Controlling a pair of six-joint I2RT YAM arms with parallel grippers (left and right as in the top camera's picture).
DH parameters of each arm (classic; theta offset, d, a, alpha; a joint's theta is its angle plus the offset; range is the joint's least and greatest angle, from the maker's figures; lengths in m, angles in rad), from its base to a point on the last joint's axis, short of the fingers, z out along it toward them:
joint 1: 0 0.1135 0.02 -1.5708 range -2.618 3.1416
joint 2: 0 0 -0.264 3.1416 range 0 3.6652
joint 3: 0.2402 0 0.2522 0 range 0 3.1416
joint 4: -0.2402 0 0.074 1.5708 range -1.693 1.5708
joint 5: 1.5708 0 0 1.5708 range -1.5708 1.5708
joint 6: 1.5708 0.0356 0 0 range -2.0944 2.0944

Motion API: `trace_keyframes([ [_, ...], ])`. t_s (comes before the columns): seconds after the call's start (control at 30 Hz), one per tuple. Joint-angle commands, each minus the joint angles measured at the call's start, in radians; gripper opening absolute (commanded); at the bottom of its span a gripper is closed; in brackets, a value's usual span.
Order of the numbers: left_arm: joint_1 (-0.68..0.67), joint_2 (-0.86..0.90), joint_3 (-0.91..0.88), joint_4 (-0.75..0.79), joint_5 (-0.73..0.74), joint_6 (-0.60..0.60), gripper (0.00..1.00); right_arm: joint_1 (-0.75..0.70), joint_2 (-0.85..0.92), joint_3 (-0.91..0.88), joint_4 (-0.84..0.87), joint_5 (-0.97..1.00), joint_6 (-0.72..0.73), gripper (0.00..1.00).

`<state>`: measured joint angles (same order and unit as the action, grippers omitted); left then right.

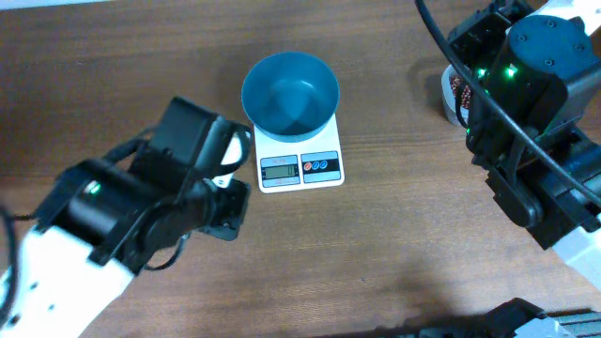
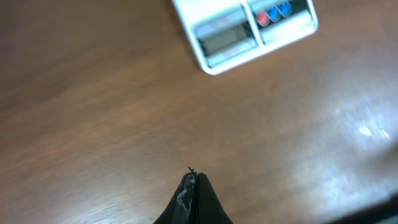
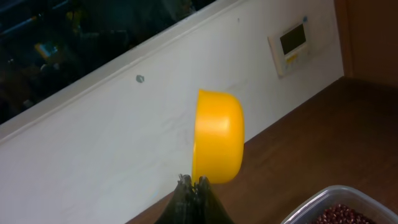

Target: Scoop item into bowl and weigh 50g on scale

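Beans (image 3: 339, 214) reddish-maroon, in clear tub (image 3: 311, 202) beside right pincer (image 3: 194, 183), clamped on yellow scoop (image 3: 217, 137). Left pincer (image 2: 191, 180) closed, empty; scale (image 2: 245, 34) ahead, display blurred.

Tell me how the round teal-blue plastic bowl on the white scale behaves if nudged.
Empty and plastic, the round teal-blue bowl is probably light and slides easily. Its rim seems to overhang the small white digital scale, so a sideways push might tip it off.

Left arm (image 1: 122, 211) — matte black blocky housings, white lower link, one green LED, thin black cables looping alongside. Right arm (image 1: 540, 84) — rounded black housing, two green LEDs, thick black cable attached. Fingertips (image 2: 186, 202) black, tapered, grey-scuffed.
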<state>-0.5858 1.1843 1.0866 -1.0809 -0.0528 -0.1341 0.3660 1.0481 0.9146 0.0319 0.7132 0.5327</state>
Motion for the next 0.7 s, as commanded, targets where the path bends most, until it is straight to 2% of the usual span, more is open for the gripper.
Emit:
trace_keyframes([
  [0.0,0.006,0.062,0.063,-0.006,0.142,0.087,0.0,-0.008,-0.01,0.027,0.004,-0.006,0.007,0.04],
  [0.17,0.006,0.071,0.149,-0.028,0.143,0.166,0.0,-0.008,-0.01,0.027,0.0,-0.007,0.007,0.04],
  [0.33,0.006,0.071,0.173,-0.027,0.142,0.166,0.01,-0.008,-0.018,0.027,-0.037,-0.032,0.007,0.04],
  [0.37,0.006,0.071,0.173,-0.027,0.14,0.166,0.03,-0.008,-0.019,0.027,-0.042,-0.032,0.007,0.04],
  [0.4,0.006,0.071,0.173,-0.027,0.135,0.166,0.11,-0.008,-0.021,0.027,-0.043,-0.032,0.007,0.04],
  [0.5,0.006,0.071,0.173,-0.027,0.135,0.166,0.46,-0.008,-0.021,0.027,-0.043,-0.032,0.007,0.04],
  [0.6,0.006,0.071,0.173,-0.027,0.135,0.166,0.59,-0.008,-0.021,0.027,-0.043,-0.032,0.007,0.04],
  [0.67,0.006,0.071,0.173,-0.027,0.135,0.166,0.63,-0.008,-0.021,0.027,-0.043,-0.032,0.007,0.04],
])
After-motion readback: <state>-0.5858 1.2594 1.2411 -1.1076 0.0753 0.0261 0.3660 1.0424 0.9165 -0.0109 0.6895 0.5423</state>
